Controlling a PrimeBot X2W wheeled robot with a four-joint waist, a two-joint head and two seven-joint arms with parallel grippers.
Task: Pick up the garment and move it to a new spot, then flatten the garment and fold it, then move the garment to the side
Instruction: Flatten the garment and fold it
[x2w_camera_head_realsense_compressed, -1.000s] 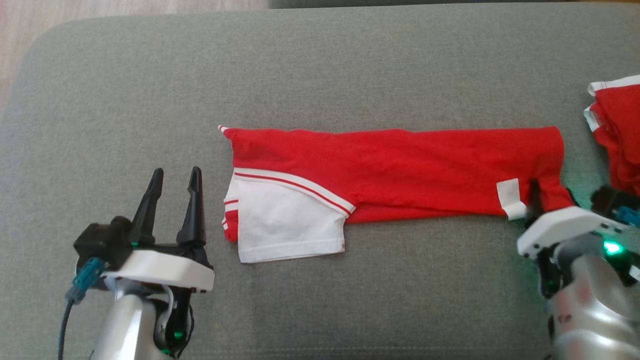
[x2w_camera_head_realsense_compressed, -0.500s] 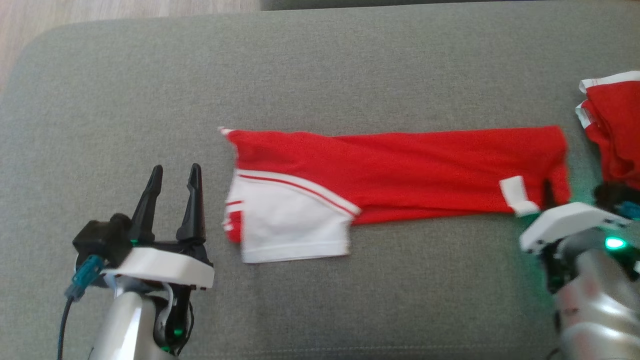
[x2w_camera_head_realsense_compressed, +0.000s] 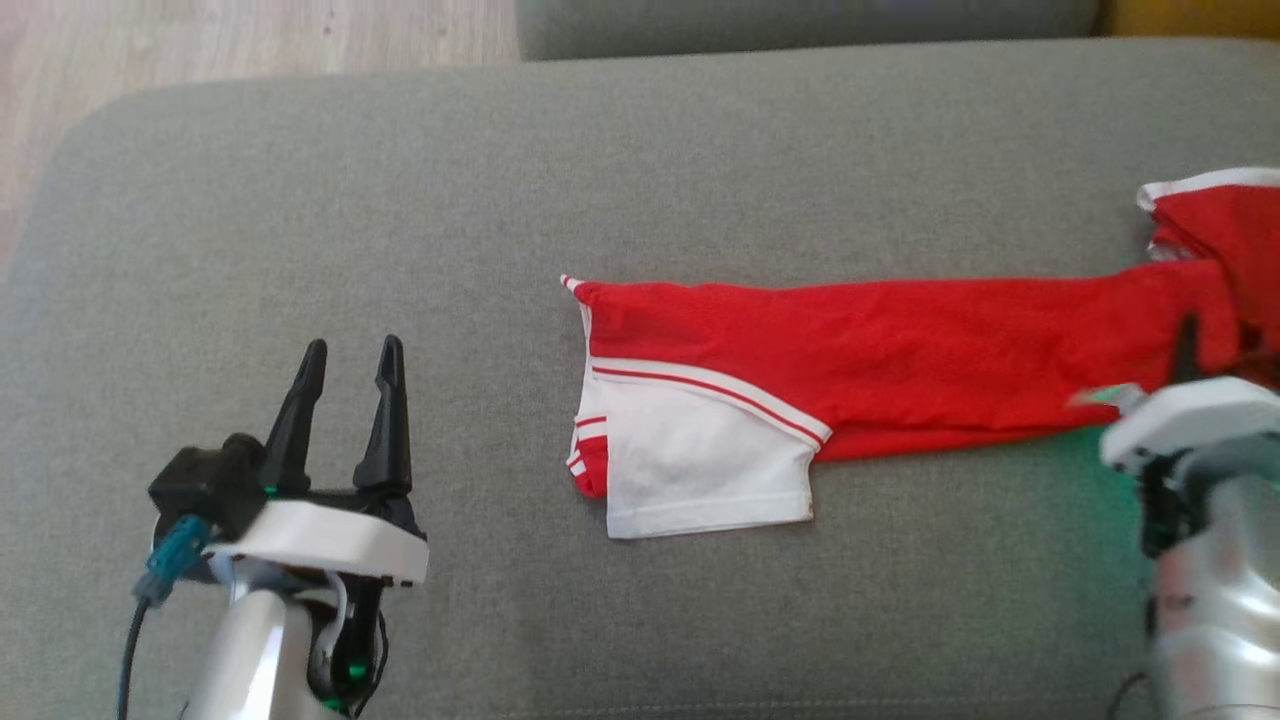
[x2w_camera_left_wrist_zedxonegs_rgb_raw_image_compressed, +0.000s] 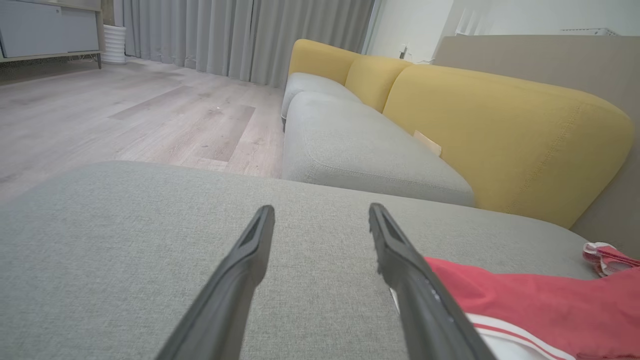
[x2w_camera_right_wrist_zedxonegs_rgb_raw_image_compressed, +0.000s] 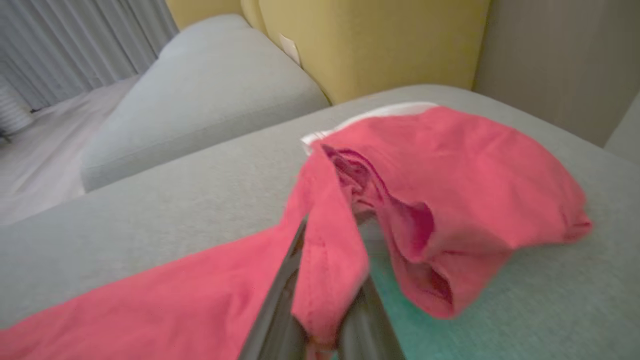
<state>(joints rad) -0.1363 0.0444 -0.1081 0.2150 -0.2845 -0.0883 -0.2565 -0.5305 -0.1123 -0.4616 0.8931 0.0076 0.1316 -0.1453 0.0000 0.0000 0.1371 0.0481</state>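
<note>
While your right claw (x2w_camera_head_realsense_compressed: 1188, 350) pinches the garment (x2w_camera_head_realsense_compressed: 900, 340) (its red end), your left claw (x2w_camera_head_realsense_compressed: 348, 360) hangs wide, well above the cushion (x2w_camera_head_realsense_compressed: 300, 200).

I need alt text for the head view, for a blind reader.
The right gripper pinches the right end of a long red and white garment lying on a grey cushion; the left gripper is open, apart from it.

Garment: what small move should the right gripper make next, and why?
Probably pull the garment a bit rightward, beside the pile, then let go: it lies folded, the right gripper is shut on its right end, and the left gripper is open, apart from it.
</note>
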